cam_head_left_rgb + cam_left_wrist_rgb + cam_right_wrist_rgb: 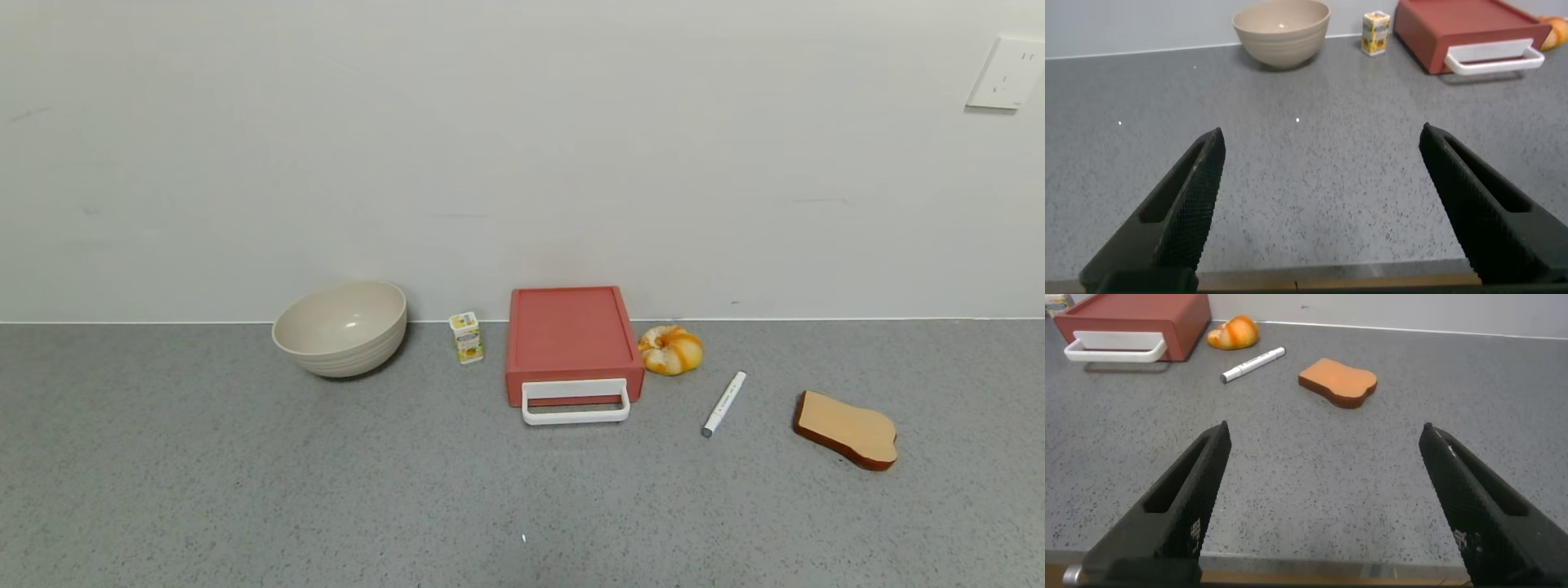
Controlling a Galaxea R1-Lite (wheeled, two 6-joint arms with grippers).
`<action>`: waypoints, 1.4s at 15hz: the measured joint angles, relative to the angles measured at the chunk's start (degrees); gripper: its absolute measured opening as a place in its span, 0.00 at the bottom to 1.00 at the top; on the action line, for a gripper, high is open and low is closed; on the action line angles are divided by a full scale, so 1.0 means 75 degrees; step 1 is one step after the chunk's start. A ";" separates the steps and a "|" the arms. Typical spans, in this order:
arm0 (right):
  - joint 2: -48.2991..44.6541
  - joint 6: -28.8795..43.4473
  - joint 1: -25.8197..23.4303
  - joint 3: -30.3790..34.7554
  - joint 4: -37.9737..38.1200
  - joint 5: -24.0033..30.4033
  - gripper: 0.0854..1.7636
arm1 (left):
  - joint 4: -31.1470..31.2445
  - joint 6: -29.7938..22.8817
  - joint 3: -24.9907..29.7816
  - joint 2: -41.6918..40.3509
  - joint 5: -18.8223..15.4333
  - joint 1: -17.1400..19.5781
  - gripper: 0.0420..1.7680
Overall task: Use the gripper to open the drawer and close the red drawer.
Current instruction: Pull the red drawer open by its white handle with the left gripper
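Red drawer [573, 336] sits closed (both grippers spread).

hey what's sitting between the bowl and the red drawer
A small yellow carton stands between the bowl and the red drawer, touching neither, as the head view shows.

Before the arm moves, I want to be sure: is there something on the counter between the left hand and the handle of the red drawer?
Nothing visible. Bare counter lies between the open left hand and the red drawer handle. The bowl and small carton stand aside.
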 joint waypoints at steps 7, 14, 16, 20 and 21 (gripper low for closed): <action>0.0000 0.0003 0.0000 0.0000 0.0000 0.0000 0.96 | -0.0005 0.0041 -0.2404 0.2903 0.0000 -0.0341 0.97; 0.0000 0.0003 0.0000 0.0000 -0.0003 0.0000 0.96 | 0.1307 0.0151 -0.6329 0.7015 -0.0904 -0.0636 0.97; 0.0000 0.0003 0.0000 0.0000 0.0000 0.0000 0.96 | 0.2271 0.0140 -0.7581 0.8104 -0.1091 -0.0969 0.97; 0.0000 0.0000 0.0000 0.0000 -0.0003 0.0000 0.96 | 0.2947 0.0026 -0.9158 0.9985 -0.1113 -0.2155 0.97; 0.0000 0.0005 0.0000 0.0000 -0.0003 -0.0003 0.96 | 0.2979 -0.0054 -0.9419 1.0419 -0.1073 -0.2440 0.97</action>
